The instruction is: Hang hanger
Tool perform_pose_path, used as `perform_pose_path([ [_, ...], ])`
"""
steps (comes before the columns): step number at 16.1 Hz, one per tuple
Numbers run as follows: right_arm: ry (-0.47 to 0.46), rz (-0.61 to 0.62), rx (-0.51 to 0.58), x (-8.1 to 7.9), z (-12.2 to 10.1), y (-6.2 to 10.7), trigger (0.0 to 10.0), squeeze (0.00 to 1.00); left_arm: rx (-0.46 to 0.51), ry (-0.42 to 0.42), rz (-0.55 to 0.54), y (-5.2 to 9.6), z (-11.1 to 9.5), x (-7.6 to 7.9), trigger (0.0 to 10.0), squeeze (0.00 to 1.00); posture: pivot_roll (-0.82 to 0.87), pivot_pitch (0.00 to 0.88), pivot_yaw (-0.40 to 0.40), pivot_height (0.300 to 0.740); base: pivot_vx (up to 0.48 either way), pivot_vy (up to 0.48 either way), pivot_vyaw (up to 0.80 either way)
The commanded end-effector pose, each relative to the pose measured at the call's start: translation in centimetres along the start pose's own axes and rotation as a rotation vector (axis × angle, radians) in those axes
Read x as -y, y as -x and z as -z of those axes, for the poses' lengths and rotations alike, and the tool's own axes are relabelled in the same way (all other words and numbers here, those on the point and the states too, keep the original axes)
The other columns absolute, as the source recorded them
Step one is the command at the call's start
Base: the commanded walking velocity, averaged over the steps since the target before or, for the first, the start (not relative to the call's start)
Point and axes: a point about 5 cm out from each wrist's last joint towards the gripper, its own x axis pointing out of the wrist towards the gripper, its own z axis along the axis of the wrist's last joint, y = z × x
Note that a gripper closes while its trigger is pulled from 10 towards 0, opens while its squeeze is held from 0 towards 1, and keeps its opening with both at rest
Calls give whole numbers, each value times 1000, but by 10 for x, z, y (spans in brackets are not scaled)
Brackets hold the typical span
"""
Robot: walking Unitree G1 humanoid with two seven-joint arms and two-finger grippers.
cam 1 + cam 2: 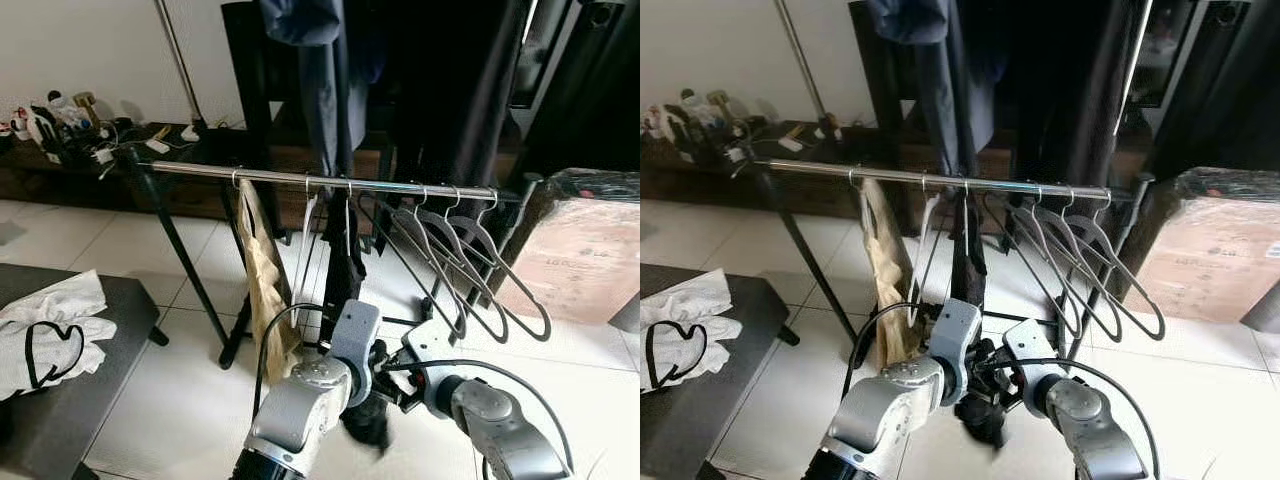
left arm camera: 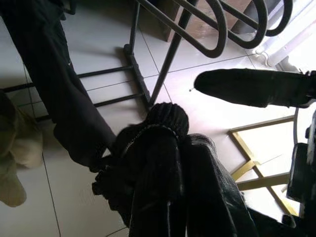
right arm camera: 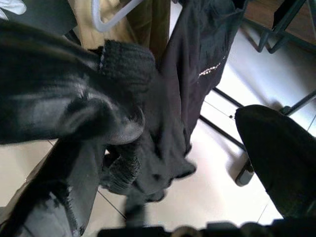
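floor: white tiles | wall: white | cardboard box right | dark bench left

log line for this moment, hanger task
stage: black garment hangs on rail | left gripper: on its hem | right gripper: beside | empty hangers

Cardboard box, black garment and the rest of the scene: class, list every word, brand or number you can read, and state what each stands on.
"LG": faint print on the cardboard box.
Small pale print on the black garment: too blurred to read.
Nothing else legible.
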Motion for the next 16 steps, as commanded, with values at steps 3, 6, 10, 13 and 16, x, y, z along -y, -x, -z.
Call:
perform_pose_path([
  [3,2,1,1,0,-1,1,10000,0,-14,3,5,-1,1,2,10000,0,-42,86,10,740,0,0,0],
  [6,2,1,1,0,-1,1,10000,0,-14,3,5,-1,1,2,10000,0,-42,86,10,740,0,0,0],
  [10,2,1,1,0,-1,1,10000,0,-14,3,5,-1,1,2,10000,0,-42,86,10,740,0,0,0],
  [13,2,1,1,0,-1,1,10000,0,-14,3,5,-1,1,2,10000,0,-42,86,10,740,0,0,0],
  [16,-123,152,-64,7,17,-5,10000,0,111,182,30,2,-21,1,10000,0,-44,85,14,740,0,0,0],
])
